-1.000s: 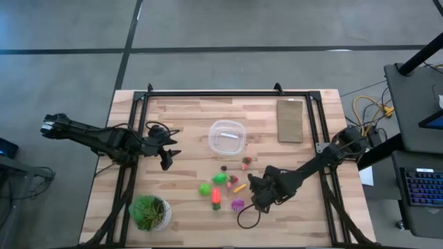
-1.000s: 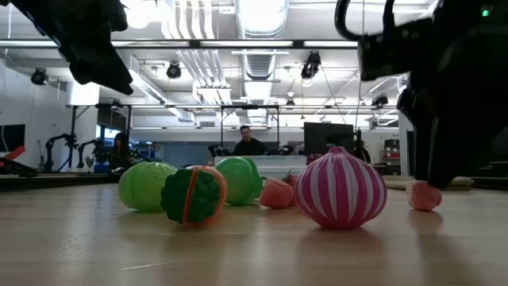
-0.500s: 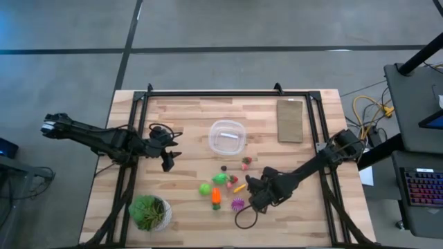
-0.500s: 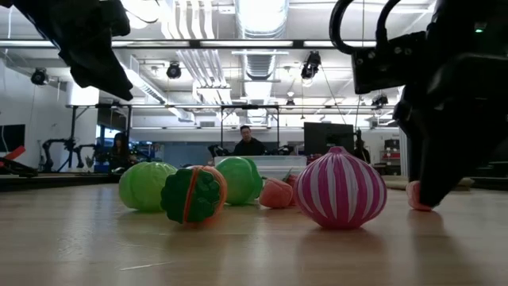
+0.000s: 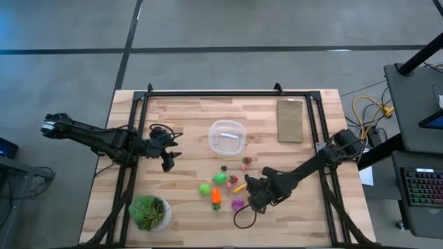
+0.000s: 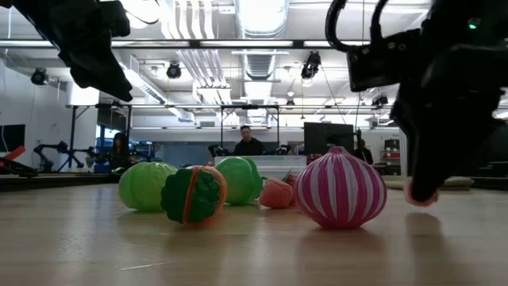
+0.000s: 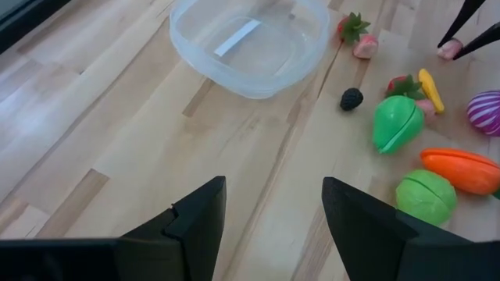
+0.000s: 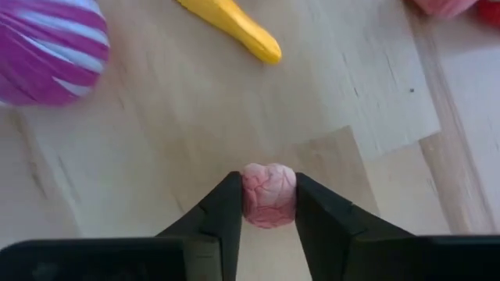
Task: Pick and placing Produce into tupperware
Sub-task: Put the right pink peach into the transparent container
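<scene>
- Right gripper, low-centre in the wrist frame, pinched a small pink piece
- Left gripper waited, fingers wide
- Best lifted straight, then carried to the tupperware, centre of the overhead frame

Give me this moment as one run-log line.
right pincer: shut on pink piece, at table level | left pincer: open, waiting short of tupperware | tupperware: empty | other produce: on table

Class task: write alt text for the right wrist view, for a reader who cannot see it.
The right gripper has its two dark fingers against either side of a small pink wrinkled piece on the wooden table. Beyond it lie a yellow piece and a purple-and-white striped one.
</scene>
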`<state>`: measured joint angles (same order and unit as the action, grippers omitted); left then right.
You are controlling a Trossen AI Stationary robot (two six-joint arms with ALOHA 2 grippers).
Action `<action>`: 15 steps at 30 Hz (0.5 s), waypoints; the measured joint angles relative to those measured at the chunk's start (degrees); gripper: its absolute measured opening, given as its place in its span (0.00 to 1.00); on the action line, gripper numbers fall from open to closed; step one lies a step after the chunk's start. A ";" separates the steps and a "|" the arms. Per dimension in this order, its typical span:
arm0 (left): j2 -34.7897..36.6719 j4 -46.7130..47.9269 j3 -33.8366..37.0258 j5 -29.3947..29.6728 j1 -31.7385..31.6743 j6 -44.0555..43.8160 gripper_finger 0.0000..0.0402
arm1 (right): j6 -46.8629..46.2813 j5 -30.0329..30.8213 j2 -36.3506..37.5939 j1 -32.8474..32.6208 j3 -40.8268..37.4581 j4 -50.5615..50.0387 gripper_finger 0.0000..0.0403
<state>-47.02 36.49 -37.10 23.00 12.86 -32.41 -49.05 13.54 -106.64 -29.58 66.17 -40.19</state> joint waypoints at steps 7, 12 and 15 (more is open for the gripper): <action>-0.17 0.01 0.02 -0.04 0.00 0.20 0.49 | -0.05 4.73 1.49 2.69 5.03 -5.08 0.22; -0.05 0.05 0.02 -0.07 0.00 0.36 0.49 | 0.76 9.84 6.84 8.83 8.30 -8.83 0.23; 0.02 -0.04 0.02 -0.07 0.00 0.36 0.49 | 2.78 4.24 8.74 15.90 9.96 -8.82 0.23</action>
<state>-47.00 36.45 -37.08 22.94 12.86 -32.05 -46.27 17.78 -97.90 -13.68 76.13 -49.01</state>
